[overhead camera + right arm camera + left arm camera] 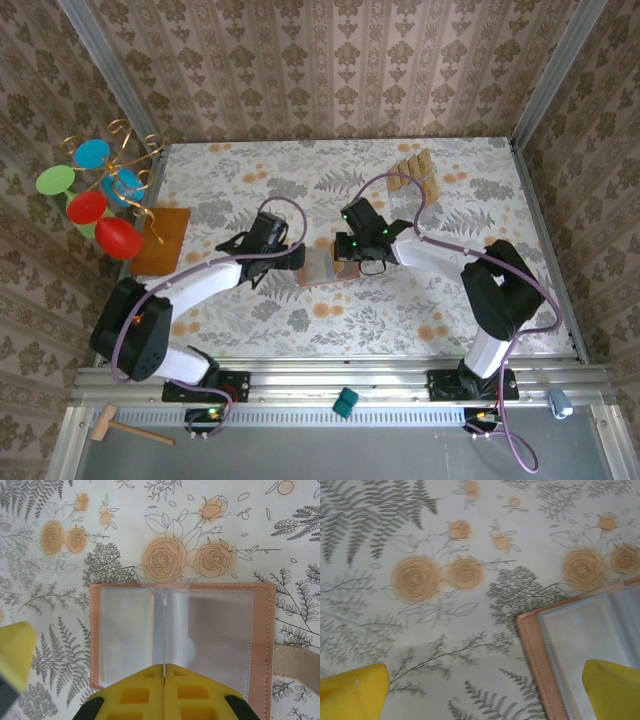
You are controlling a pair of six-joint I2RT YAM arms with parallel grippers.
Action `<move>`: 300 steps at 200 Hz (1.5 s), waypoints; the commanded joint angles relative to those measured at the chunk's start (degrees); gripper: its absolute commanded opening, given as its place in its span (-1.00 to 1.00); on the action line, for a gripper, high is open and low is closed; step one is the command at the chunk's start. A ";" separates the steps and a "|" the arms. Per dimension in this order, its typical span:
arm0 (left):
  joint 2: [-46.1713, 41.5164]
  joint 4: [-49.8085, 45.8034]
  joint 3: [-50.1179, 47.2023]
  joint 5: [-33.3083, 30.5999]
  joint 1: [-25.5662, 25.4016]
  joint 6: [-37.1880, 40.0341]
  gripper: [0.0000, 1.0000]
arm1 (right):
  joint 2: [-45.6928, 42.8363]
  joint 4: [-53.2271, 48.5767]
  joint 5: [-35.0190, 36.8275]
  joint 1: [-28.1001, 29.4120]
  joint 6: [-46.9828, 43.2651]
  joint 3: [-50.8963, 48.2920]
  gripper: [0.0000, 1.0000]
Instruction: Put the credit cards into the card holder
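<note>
The card holder (pixel 318 268) lies open near the table's middle, salmon-brown rim up and clear pockets showing (pixel 210 630). My right gripper (pixel 164 666) is shut on a thin pale leaf that stands edge-on over the holder's fold; it looks like one of its clear sleeves. It sits over the holder's middle. My left gripper (pixel 485 700) is open, its right fingertip (pixel 612 690) above the holder's left pocket (pixel 580 635) and the other over bare cloth. It reaches the holder's left edge (pixel 290 258). Several tan credit cards (pixel 413 172) stand in a row at the back right.
A wire tree with coloured discs (pixel 95 195) stands at the left edge beside an orange-brown mat (pixel 160 240). A beige strip (pixel 300 662) lies just right of the holder. A wooden mallet (pixel 125 428) and a teal block (pixel 345 402) rest on the near rail.
</note>
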 commanded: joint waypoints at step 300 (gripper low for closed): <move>7.07 -0.80 -4.64 -9.14 -6.12 -2.32 1.00 | 1.18 22.20 -18.63 -9.92 5.92 -13.07 -1.00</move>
